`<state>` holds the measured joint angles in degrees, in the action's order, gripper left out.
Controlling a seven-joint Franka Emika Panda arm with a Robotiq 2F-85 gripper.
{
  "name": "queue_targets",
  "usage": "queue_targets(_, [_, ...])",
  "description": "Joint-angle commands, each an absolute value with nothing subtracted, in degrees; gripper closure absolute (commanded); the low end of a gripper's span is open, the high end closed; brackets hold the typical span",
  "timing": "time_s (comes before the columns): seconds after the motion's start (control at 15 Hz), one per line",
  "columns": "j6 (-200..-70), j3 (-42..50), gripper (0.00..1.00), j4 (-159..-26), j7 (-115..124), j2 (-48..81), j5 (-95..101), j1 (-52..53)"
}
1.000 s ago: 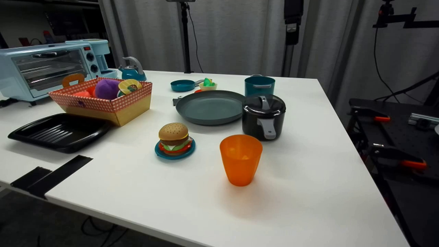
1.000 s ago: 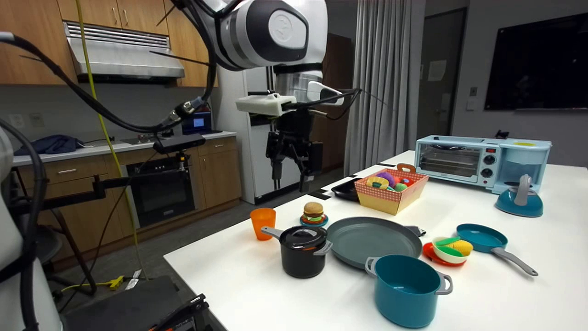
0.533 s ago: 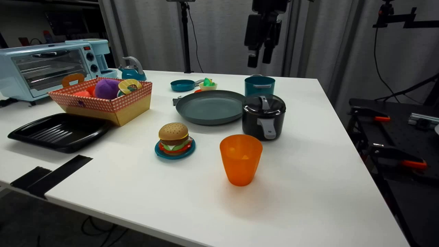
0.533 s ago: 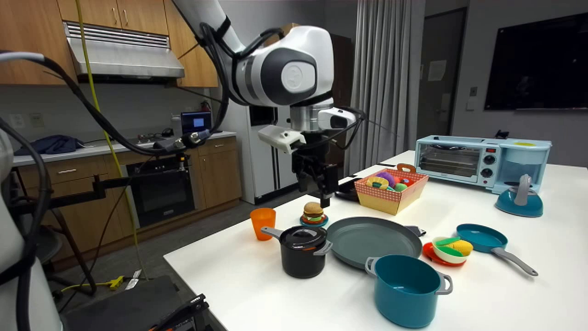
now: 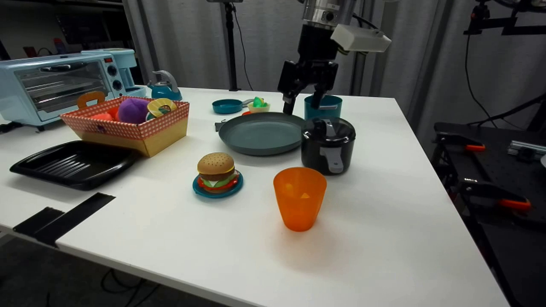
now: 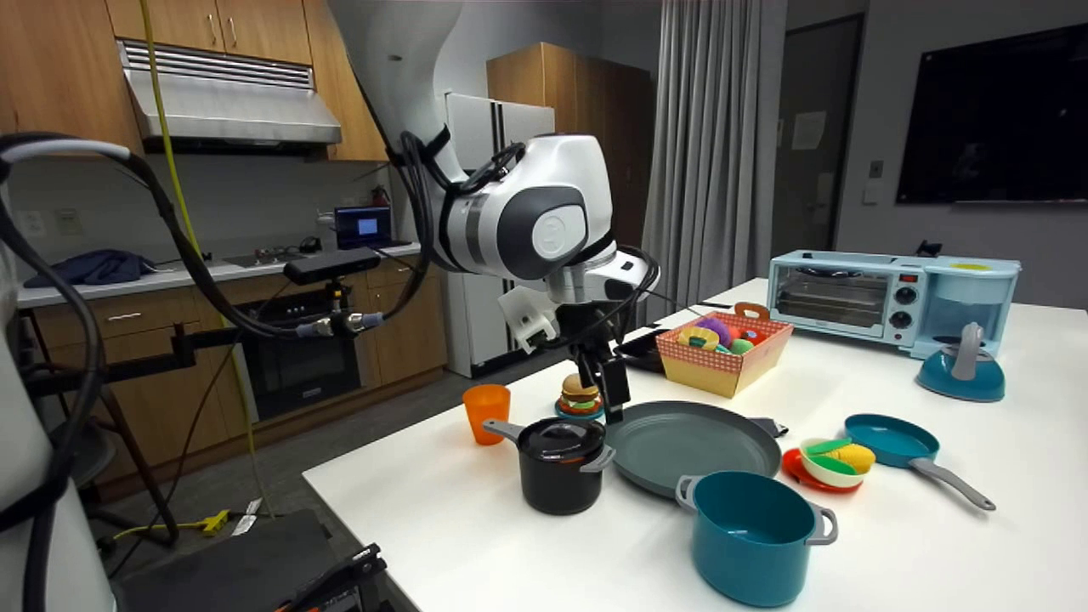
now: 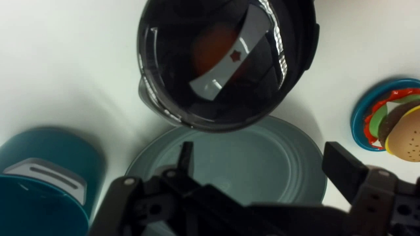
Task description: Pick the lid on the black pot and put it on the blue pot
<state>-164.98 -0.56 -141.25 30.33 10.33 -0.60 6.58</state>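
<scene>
The lid (image 5: 329, 128) is a dark, glossy, see-through dome with a grey strap handle. It sits on the black pot (image 5: 313, 157); lid (image 6: 563, 439) and pot (image 6: 557, 489) also show in the other exterior view. In the wrist view the lid (image 7: 216, 65) fills the top middle. The blue pot (image 6: 752, 544) stands without a cover beside the black pot; it also shows at lower left in the wrist view (image 7: 39, 209). My gripper (image 5: 302, 106) is open and empty, above the large plate and beside the lid. Its fingers (image 7: 258, 157) are wide apart in the wrist view.
A large grey-green plate (image 6: 680, 450) lies against the black pot's side. An orange cup (image 5: 299, 198) and a toy burger on a small plate (image 5: 216, 175) are close by. A food basket (image 6: 722, 353), black tray (image 5: 74, 164), blue pan (image 6: 892, 438) and vegetable bowl (image 6: 837, 463) stand farther off.
The arm has come down toward the table; the gripper has moved from high up to just above the plate, near the black pot. The objects have not moved.
</scene>
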Motion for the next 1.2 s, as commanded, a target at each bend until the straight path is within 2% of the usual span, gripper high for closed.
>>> queue_targets(0.0, [-167.7, 7.2, 0.00, -142.5, 45.4, 9.5, 11.4, 14.2])
queue_targets(0.2, [-165.4, 16.4, 0.00, -142.0, 58.2, 8.6, 22.6, 23.7])
queue_targets(0.4, [-163.6, 21.6, 0.00, -142.0, 71.1, 7.8, 32.9, 30.4])
queue_targets(0.73, [-164.4, 23.5, 0.00, -145.4, 89.3, 3.2, 44.1, 35.6])
queue_targets(0.8, [-163.8, 25.0, 0.00, -145.2, 94.1, 1.6, 51.2, 37.0])
queue_targets(0.87, [-165.4, 22.3, 0.00, -142.9, 87.0, 6.9, 43.6, 34.6])
queue_targets(1.13, [-165.2, 23.8, 0.00, -144.1, 91.8, 3.7, 49.0, 35.9])
